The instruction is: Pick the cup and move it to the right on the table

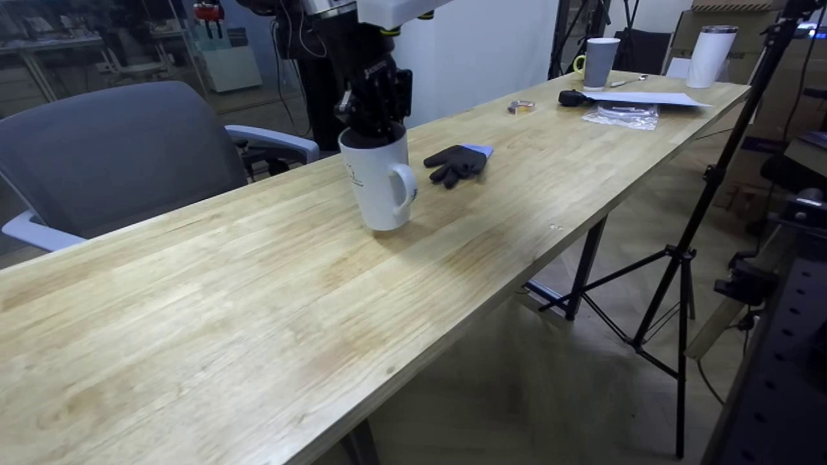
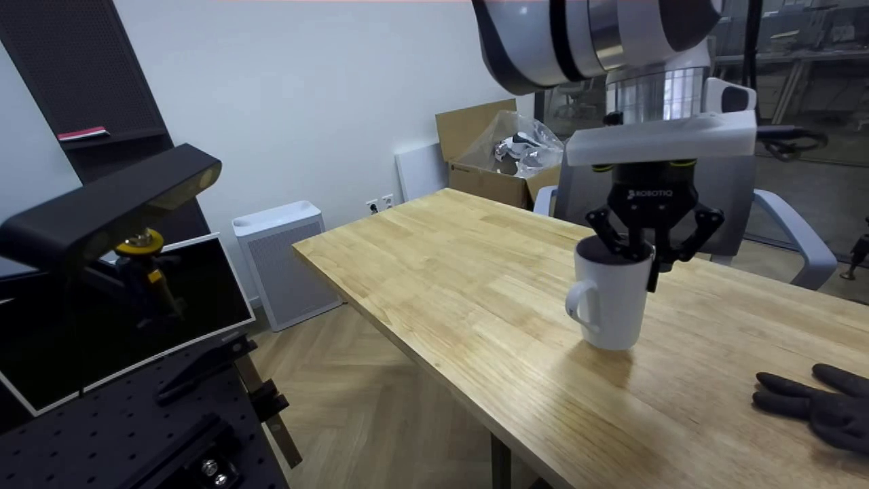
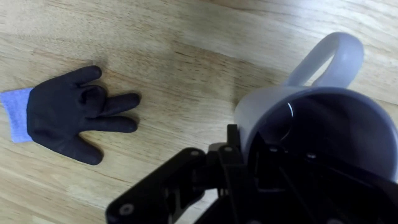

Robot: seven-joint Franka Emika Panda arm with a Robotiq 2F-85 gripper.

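Note:
The cup, a large white mug with a dark inside, shows in both exterior views (image 1: 376, 187) (image 2: 607, 305) and in the wrist view (image 3: 261, 98). It is tilted slightly and seems held just above the table (image 1: 258, 310) (image 2: 461, 292), with a shadow under its base. My gripper (image 1: 386, 132) (image 2: 647, 263) (image 3: 245, 149) is shut on the cup's wall, one finger inside the rim and one outside. The handle points away from the fingers. The inner fingertip is partly hidden in the dark inside.
A dark glove (image 1: 457, 165) (image 2: 831, 411) (image 3: 59, 112) lies on the table beside the cup. Farther along stand a grey cup (image 1: 601, 64) and a white tumbler (image 1: 711, 58), near papers (image 1: 646, 98). An office chair (image 1: 129, 155) is against the table's edge. A tripod (image 1: 685, 245) stands beside it.

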